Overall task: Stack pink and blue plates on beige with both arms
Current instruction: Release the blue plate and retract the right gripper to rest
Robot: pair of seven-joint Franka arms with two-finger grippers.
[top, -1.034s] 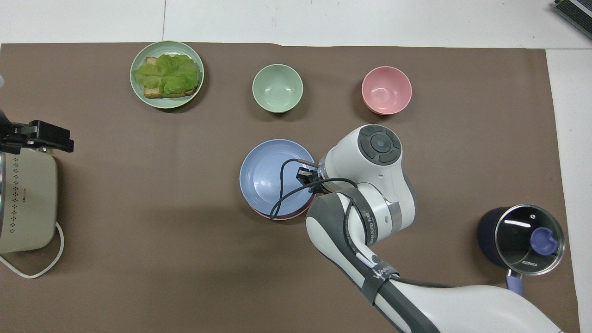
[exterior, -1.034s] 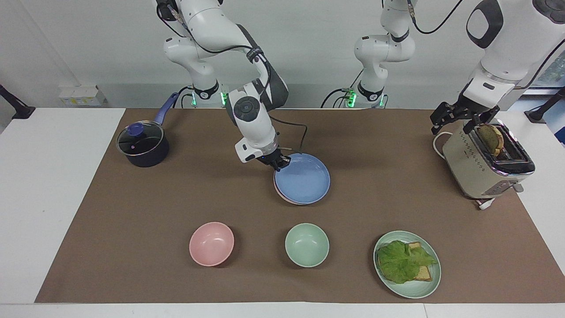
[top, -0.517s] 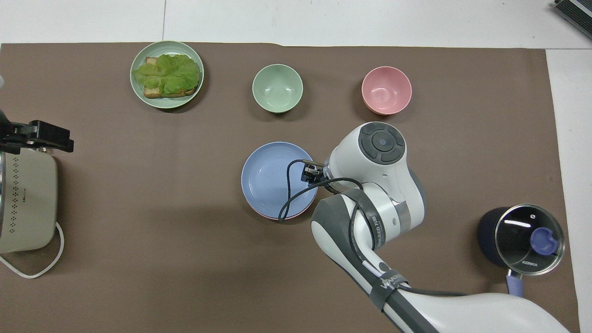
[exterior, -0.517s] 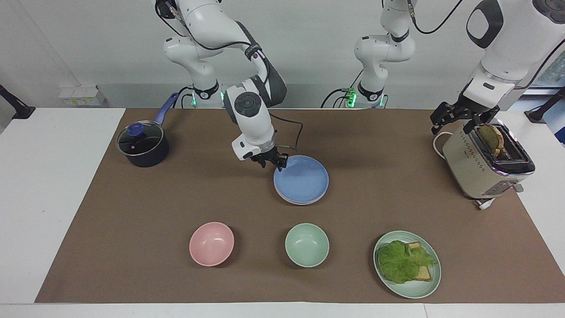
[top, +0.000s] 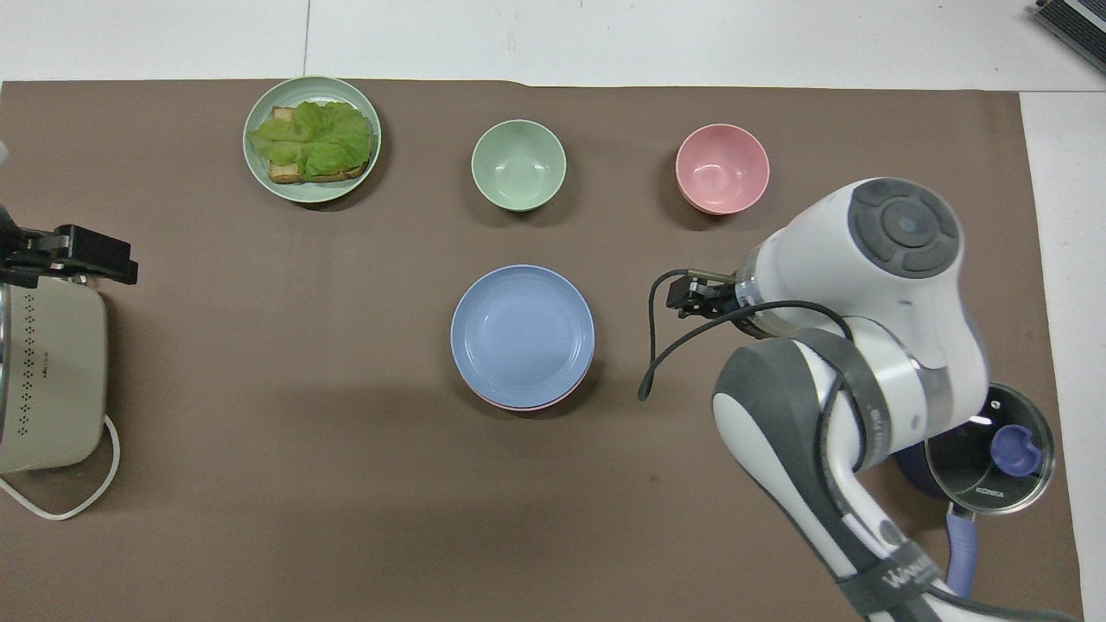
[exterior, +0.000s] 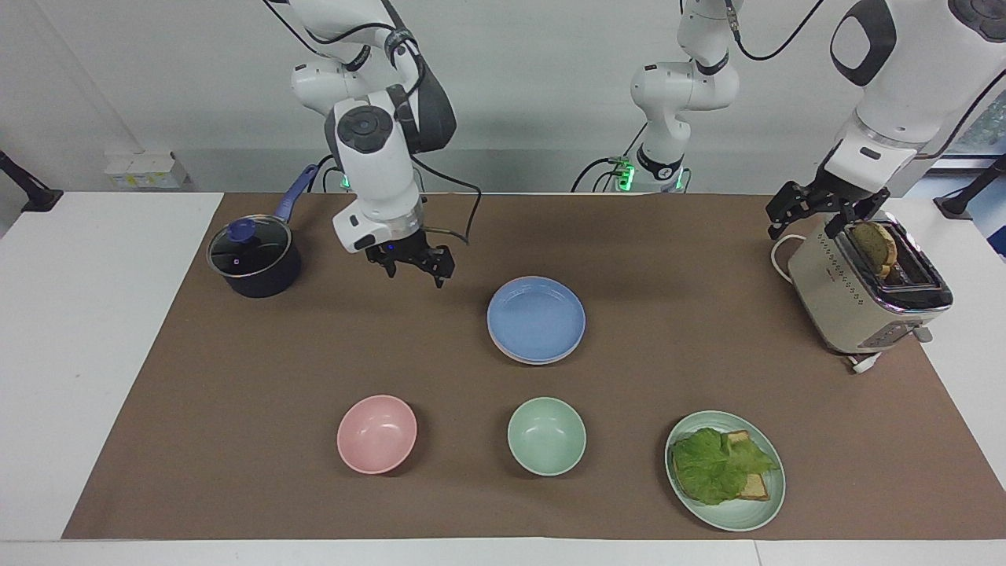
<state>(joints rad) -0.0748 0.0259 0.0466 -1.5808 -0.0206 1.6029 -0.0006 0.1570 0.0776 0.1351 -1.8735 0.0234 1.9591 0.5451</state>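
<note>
The blue plate [exterior: 536, 318] [top: 522, 335] lies on top of a stack in the middle of the brown mat. Under it only a thin rim of the pink plate [top: 518, 405] shows. The beige plate is hidden beneath them. My right gripper [exterior: 416, 273] [top: 689, 296] hangs open and empty over bare mat between the stack and the pot, clear of the plates. At the left arm's end of the table, my left gripper [exterior: 809, 222] [top: 82, 257] waits open over the toaster, holding nothing.
A lidded dark pot [exterior: 253, 255] stands at the right arm's end. A pink bowl [exterior: 376, 434], a green bowl [exterior: 546, 435] and a green plate with lettuce and toast [exterior: 725, 470] lie farther from the robots than the stack. The beige toaster [exterior: 864, 291] holds bread.
My right gripper opened, let go of the blue plate's rim, rose and drew back toward the pot. The blue plate settled flat on the stack. The left arm has not moved.
</note>
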